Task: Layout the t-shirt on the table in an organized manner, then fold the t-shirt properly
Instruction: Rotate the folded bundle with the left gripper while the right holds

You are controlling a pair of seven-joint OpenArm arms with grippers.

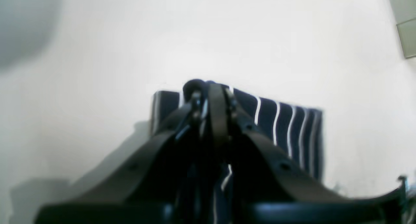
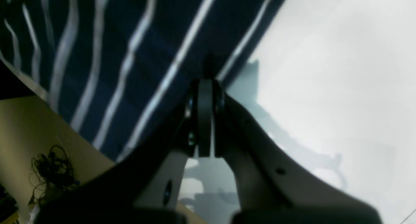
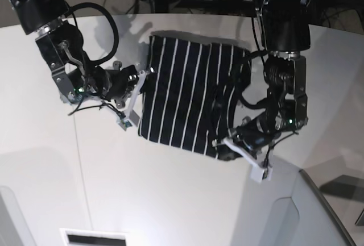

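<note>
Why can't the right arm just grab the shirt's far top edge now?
Probably not yet. The right tool is shut on the shirt at its side edge, so it is busy. Nothing on the table blocks the way; it would need to let go first.

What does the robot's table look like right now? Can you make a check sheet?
Surface: white table, mostly bare, thin dark seam.
Job's things: striped t-shirt partly folded, rumpled on the base view's right.
Clutter: nothing seen on the table.
Grippers: left gripper shut on the shirt's edge; right gripper shut on the shirt's opposite edge.
Cables: black cable loop on the right arm; tangled cord on the floor.
Surroundings: dark equipment behind the table, too dim to name.
</note>
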